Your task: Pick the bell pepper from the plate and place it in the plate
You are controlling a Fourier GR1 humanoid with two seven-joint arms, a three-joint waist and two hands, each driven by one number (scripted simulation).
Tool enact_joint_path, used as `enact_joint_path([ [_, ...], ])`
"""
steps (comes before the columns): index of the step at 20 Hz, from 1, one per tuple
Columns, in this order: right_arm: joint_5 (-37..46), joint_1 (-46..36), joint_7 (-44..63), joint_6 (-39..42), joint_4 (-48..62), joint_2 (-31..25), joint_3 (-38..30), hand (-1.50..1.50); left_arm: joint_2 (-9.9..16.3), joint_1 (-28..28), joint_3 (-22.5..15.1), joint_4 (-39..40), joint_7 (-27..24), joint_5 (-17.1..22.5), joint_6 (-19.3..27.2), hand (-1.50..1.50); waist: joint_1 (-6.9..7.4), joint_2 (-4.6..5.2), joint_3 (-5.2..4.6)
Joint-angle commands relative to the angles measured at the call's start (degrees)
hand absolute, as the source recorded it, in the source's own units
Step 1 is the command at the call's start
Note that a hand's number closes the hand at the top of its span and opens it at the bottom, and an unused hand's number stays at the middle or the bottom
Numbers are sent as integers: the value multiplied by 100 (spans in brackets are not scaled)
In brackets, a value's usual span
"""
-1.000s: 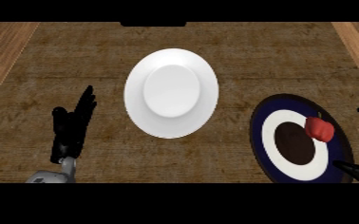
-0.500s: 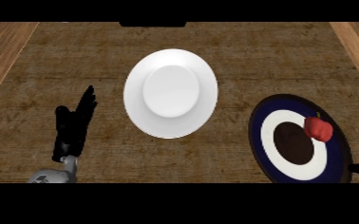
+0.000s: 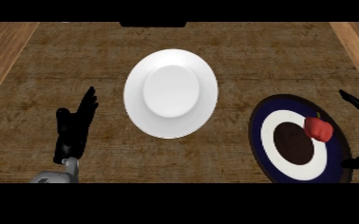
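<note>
One bell pepper [image 3: 319, 128] upright on navy plate [image 3: 261, 137]; left hand [image 3: 73, 127] released, resting.

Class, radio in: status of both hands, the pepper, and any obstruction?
Left robot hand open, resting. Right robot hand barely showing. Red bell pepper on dark blue-and-white plate. White plate unobstructed.

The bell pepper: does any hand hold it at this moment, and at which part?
No hand holds it. The bell pepper lies on the dark blue plate. The left hand rests open at the view's left; only black tips show at the right edge.
</note>
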Motion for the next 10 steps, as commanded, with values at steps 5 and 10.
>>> enact_joint_path([
  [5,813,-541,-112,31,664,382,-81,-150,-32,133,216,-388,189,-175,-222,0,2,-2,1],
  [10,971,-480,-109,152,471,376,-297,-150,-314,315,177,-213,-37,-360,-249,0,-11,-5,-1],
])
